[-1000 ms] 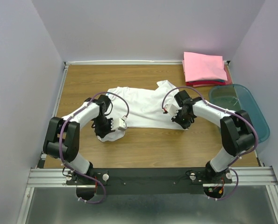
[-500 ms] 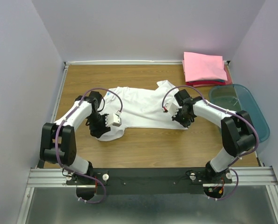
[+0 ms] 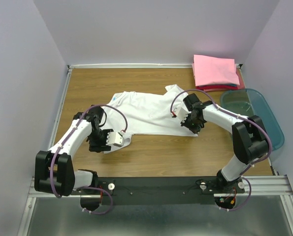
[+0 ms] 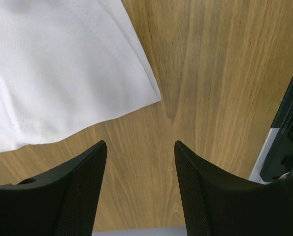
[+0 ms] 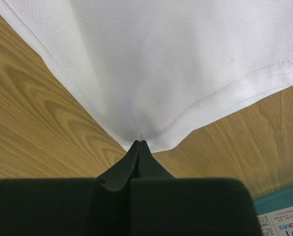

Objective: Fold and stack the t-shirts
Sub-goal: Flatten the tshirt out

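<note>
A white t-shirt (image 3: 146,110) lies partly spread on the wooden table (image 3: 156,152). My left gripper (image 3: 104,146) is open just off the shirt's near-left corner. In the left wrist view its fingers (image 4: 82,187) frame bare wood, with the shirt's hem (image 4: 57,73) beyond them and nothing held. My right gripper (image 3: 194,128) is shut on the shirt's near-right corner; the right wrist view shows the fabric (image 5: 176,59) pinched at the tips (image 5: 139,142). A folded pink t-shirt (image 3: 215,70) tops a small stack at the back right.
A translucent blue bin (image 3: 254,115) stands at the right edge, close behind the right arm; its corner (image 5: 279,211) shows in the right wrist view. The black base rail (image 4: 289,128) runs along the near edge. Bare wood lies in front of the shirt.
My left gripper opened, let go of the shirt's near-left corner and drew back toward the near left. The right gripper stayed shut on its corner, barely moving.
</note>
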